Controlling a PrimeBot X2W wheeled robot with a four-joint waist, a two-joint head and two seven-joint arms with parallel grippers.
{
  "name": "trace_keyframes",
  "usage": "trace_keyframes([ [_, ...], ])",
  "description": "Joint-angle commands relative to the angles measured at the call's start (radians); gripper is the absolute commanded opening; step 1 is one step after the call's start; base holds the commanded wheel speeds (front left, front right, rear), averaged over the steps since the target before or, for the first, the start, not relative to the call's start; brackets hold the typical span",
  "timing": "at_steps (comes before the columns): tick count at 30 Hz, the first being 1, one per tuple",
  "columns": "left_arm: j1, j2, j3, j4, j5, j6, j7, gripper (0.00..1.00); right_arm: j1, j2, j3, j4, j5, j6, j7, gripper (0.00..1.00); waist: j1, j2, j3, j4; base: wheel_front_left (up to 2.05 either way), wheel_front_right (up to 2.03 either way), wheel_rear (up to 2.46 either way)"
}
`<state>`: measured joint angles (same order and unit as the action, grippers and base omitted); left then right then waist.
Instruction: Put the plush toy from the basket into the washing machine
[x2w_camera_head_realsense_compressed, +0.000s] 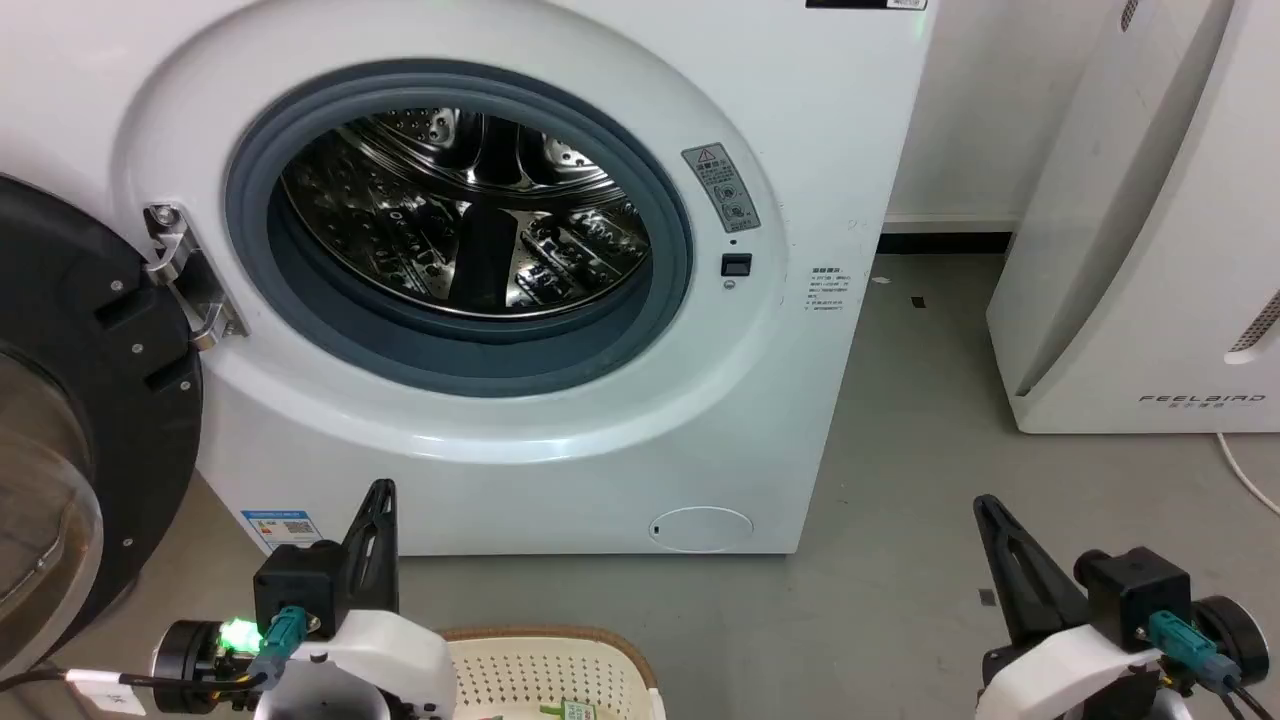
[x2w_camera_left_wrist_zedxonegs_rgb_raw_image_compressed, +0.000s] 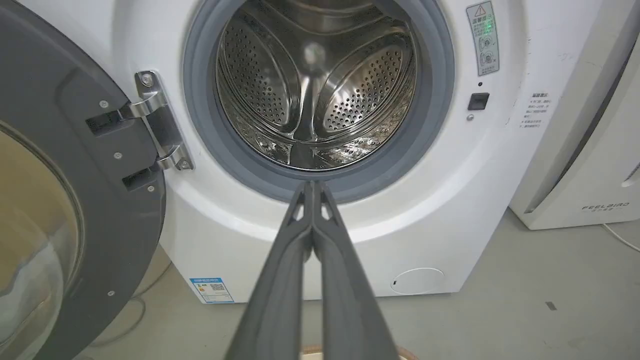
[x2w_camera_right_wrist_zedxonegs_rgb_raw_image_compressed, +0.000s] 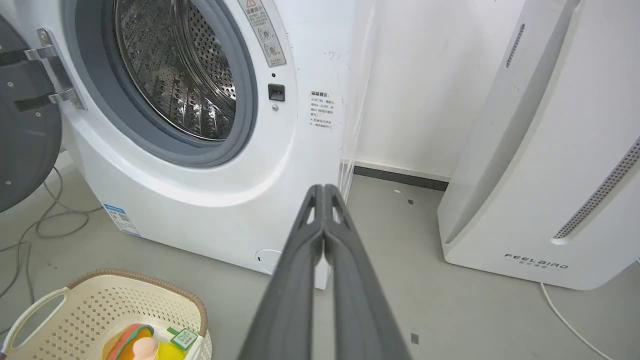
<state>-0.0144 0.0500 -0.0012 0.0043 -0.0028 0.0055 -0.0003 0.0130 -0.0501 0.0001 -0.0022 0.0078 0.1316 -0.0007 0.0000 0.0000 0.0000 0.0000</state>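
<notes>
The white washing machine (x2w_camera_head_realsense_compressed: 560, 440) stands in front of me with its round dark door (x2w_camera_head_realsense_compressed: 60, 420) swung open to the left, baring the grey seal and steel drum (x2w_camera_head_realsense_compressed: 470, 220). On the floor before it sits the cream basket (x2w_camera_right_wrist_zedxonegs_rgb_raw_image_compressed: 95, 310), its brown rim (x2w_camera_head_realsense_compressed: 545, 634) just showing in the head view. The plush toy (x2w_camera_right_wrist_zedxonegs_rgb_raw_image_compressed: 137, 345), orange, pink and yellow with a green-and-white tag (x2w_camera_right_wrist_zedxonegs_rgb_raw_image_compressed: 183, 338), lies inside the basket. My left gripper (x2w_camera_left_wrist_zedxonegs_rgb_raw_image_compressed: 312, 184) is shut and empty, pointing at the drum opening. My right gripper (x2w_camera_right_wrist_zedxonegs_rgb_raw_image_compressed: 324, 187) is shut and empty, raised right of the basket.
A white appliance lettered FEELBIRD (x2w_camera_head_realsense_compressed: 1160, 250) stands to the right of the washer, with a strip of grey floor (x2w_camera_head_realsense_compressed: 900, 400) between them. Cables (x2w_camera_right_wrist_zedxonegs_rgb_raw_image_compressed: 30, 235) lie on the floor under the open door. A white cord (x2w_camera_head_realsense_compressed: 1245, 470) trails at the far right.
</notes>
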Motion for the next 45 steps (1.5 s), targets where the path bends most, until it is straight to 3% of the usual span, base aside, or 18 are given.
trace_keyframes([
  [1,0.014,0.000,0.001,-0.004,0.003,-0.005,0.000,0.00,-0.013,0.000,0.000,0.002,-0.008,-0.001,0.001,0.00,0.0000,0.0000,0.000,0.000,0.00,0.00,0.00],
  [2,0.014,0.000,0.001,-0.004,0.003,-0.005,0.000,0.00,-0.013,0.000,0.000,0.002,-0.008,-0.001,0.001,0.00,0.0000,0.0000,0.000,0.000,0.00,0.00,0.00],
  [3,0.000,0.000,0.000,0.000,0.000,0.000,0.000,1.00,0.000,0.000,0.000,0.000,0.000,0.000,0.000,1.00,0.0000,0.0000,0.000,0.000,0.00,0.00,0.00],
  [24,-0.006,0.000,-0.024,0.037,-0.025,0.012,-0.034,1.00,0.000,0.000,-0.026,-0.015,0.011,0.000,-0.034,1.00,0.0000,0.0000,0.021,-0.004,0.00,0.00,0.00],
  [45,-0.100,0.008,-0.053,0.224,-0.050,-0.002,-0.078,1.00,-0.035,0.000,-0.047,-0.055,0.011,0.000,-0.078,1.00,0.0000,0.0000,0.145,-0.027,0.00,0.00,0.00],
])
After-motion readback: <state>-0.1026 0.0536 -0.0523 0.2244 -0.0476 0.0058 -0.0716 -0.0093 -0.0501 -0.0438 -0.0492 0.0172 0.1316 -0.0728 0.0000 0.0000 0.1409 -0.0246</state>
